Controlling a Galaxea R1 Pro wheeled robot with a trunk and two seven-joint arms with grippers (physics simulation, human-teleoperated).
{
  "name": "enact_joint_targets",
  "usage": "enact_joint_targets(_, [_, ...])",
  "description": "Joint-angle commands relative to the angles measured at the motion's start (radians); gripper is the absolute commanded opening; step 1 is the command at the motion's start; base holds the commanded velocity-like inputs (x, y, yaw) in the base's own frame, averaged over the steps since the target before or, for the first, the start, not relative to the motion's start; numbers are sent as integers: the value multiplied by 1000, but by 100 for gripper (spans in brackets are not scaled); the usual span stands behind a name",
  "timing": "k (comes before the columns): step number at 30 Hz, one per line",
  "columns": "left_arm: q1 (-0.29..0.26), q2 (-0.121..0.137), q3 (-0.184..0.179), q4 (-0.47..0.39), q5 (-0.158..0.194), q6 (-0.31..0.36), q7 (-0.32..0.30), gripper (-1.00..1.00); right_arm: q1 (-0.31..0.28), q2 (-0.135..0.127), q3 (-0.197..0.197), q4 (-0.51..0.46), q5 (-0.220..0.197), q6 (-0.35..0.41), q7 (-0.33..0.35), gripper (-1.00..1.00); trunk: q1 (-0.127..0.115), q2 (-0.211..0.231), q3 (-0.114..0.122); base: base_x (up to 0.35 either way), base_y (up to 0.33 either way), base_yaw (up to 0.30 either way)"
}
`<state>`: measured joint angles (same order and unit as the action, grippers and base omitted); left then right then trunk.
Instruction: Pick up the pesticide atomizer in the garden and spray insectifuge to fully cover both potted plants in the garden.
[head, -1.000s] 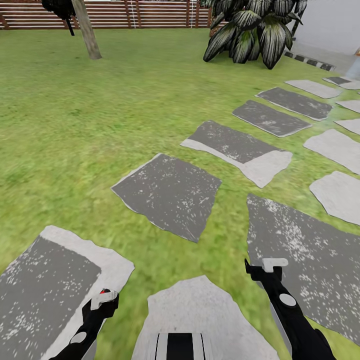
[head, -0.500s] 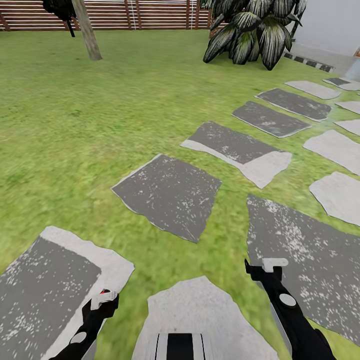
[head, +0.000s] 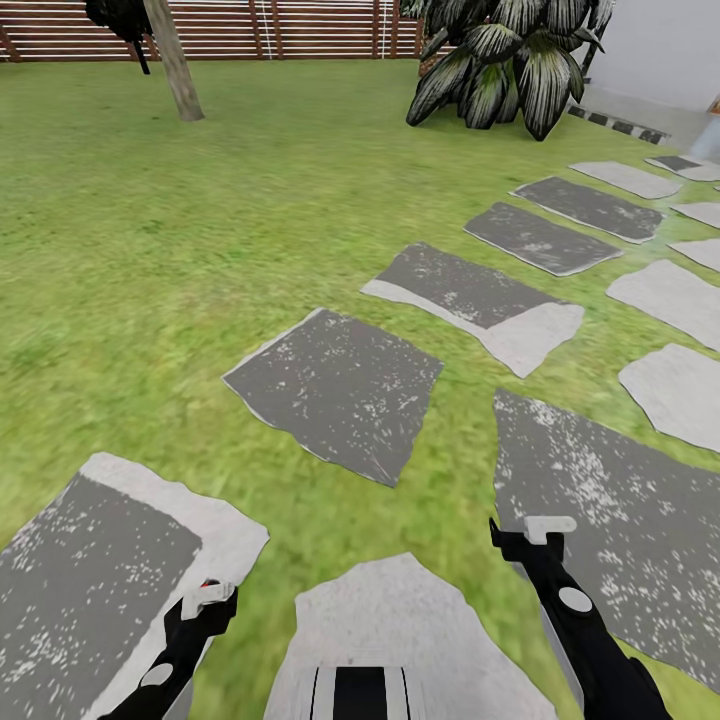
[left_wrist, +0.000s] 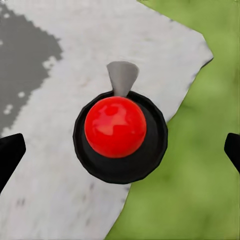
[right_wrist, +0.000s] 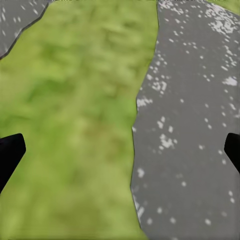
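Head view gives the big picture: lawn (head: 150, 250), stepping stones (head: 340, 385) running off toward 1 o'clock, striped shrub (head: 510, 60) and fence (head: 280, 25) up at 12. Left wrist view adds the red-topped black atomizer (left_wrist: 116, 127) over stone; both claws (left_wrist: 120, 150) (right_wrist: 120, 150) spread wide, empty. Pots, can't spot them. Nothing's budged since a second ago.

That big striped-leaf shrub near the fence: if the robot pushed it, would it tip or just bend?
Probably just bend: the striped-leaf shrub has long arching leaves that droop outward, so they look floppy. Tipping seems unlikely, since the clump spreads wide and low over the lawn. Its base is hidden, though.
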<state>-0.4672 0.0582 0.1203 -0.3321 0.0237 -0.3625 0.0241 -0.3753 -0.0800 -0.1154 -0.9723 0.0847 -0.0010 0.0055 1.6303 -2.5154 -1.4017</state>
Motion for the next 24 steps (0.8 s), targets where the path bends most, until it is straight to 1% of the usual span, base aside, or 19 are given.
enact_joint_targets(1, [0, 0, -1, 1, 2, -4, 2, 100, 0, 0, -1, 0, 9, 0, 1, 100, 0, 0, -1, 29, 0, 0])
enact_joint_targets(15, [0, 2, -2, 2, 2, -4, 3, 100, 0, 0, -1, 0, 9, -1, 1, 100, 0, 0, -1, 4, 0, 0])
enact_joint_targets(16, [0, 2, -2, 2, 2, -4, 3, -100, 0, 0, -1, 0, 9, -1, 1, 100, 0, 0, -1, 0, 0, 0])
enact_joint_targets(24, [0, 3, -2, 1, 2, -4, 6, -100, 0, 0, -1, 0, 9, -1, 1, 100, 0, 0, -1, 0, 0, 0])
